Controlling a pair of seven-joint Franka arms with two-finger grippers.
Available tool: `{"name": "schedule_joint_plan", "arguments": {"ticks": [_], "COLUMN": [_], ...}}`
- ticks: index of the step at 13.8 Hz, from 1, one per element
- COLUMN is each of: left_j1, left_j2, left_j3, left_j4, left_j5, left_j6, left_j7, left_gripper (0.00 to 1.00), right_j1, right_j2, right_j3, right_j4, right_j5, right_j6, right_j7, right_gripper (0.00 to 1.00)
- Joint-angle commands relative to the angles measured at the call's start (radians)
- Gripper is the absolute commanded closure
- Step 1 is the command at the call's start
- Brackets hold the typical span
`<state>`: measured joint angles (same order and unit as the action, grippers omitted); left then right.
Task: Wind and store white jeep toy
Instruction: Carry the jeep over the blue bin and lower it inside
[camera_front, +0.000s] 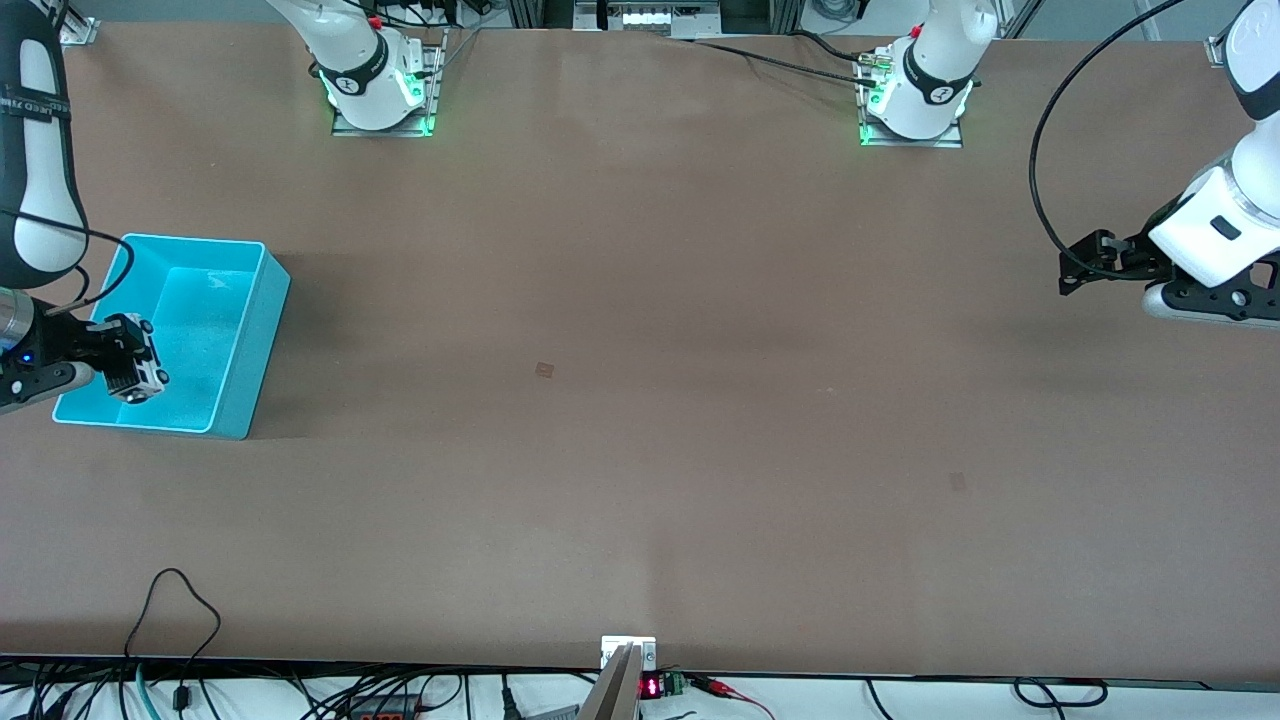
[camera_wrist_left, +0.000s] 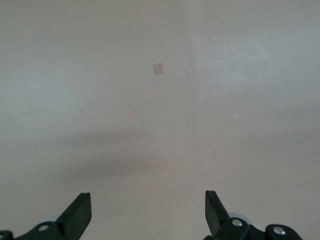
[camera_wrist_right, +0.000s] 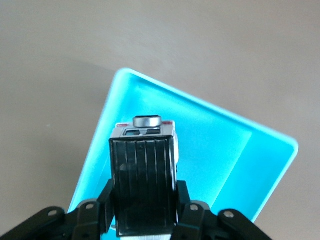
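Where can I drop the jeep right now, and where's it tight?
The bin floor is bare under the right claw, which holds the jeep over it. The table from the bin to the left claw, waiting open, is free. Tight only at the bin's walls.

Brown table (camera_front: 640, 300), even light; cables (camera_front: 300, 690) along near edge, green glow by bases.

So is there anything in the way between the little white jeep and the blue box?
Nothing visible. The right claw is shut on the white jeep toy and holds it over the open cyan bin, which looks empty inside. The left claw waits open over the table's other end.
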<state>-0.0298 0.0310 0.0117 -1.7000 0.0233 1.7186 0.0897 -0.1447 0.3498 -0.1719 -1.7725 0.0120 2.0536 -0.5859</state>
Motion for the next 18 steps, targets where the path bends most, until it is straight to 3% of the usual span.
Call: {"name": "schedule_joint_plan", "arguments": {"ticks": [1, 3, 6, 10, 13, 14, 15, 16, 18], "left_j1": [-0.007, -0.007, -0.007, -0.007, -0.007, -0.007, -0.007, -0.007, -0.007], "left_j2": [-0.006, -0.006, -0.006, -0.006, -0.006, -0.006, -0.006, -0.006, -0.006], "left_j3": [-0.016, -0.018, -0.019, -0.019, -0.019, -0.019, -0.019, -0.019, -0.018], "left_j4": [0.020, 0.020, 0.020, 0.020, 0.020, 0.020, 0.020, 0.020, 0.020], "left_j5": [0.017, 0.017, 0.017, 0.017, 0.017, 0.015, 0.017, 0.015, 0.015], "left_j6": [-0.016, -0.025, -0.036, -0.036, -0.036, -0.036, -0.036, -0.034, -0.034], "left_j7": [-0.004, -0.005, -0.005, -0.004, -0.004, -0.004, -0.004, -0.004, -0.004], "left_gripper": [0.00, 0.00, 0.00, 0.00, 0.00, 0.00, 0.00, 0.00, 0.00], "right_j1": [-0.003, -0.004, -0.007, -0.013, -0.010, -0.009, -0.007, -0.003, 0.002], "right_j2": [-0.025, -0.025, -0.025, -0.021, -0.020, -0.026, -0.035, -0.050, -0.084], "right_j3": [-0.035, -0.050, -0.052, -0.052, -0.052, -0.052, -0.051, -0.051, -0.046], "right_j4": [-0.138, -0.220, -0.274, -0.425, -0.435, -0.430, -0.420, -0.413, -0.395], "right_j5": [0.002, 0.005, 0.005, 0.008, 0.011, 0.009, 0.011, 0.009, 0.008], "right_j6": [0.142, 0.239, 0.264, 0.491, 0.496, 0.484, 0.465, 0.455, 0.435], "right_j7": [0.090, 0.116, 0.188, 0.192, 0.221, 0.224, 0.224, 0.228, 0.222], "right_gripper": [1.00, 1.00, 1.00, 1.00, 0.96, 0.78, 0.46, 0.01, 0.00]}}
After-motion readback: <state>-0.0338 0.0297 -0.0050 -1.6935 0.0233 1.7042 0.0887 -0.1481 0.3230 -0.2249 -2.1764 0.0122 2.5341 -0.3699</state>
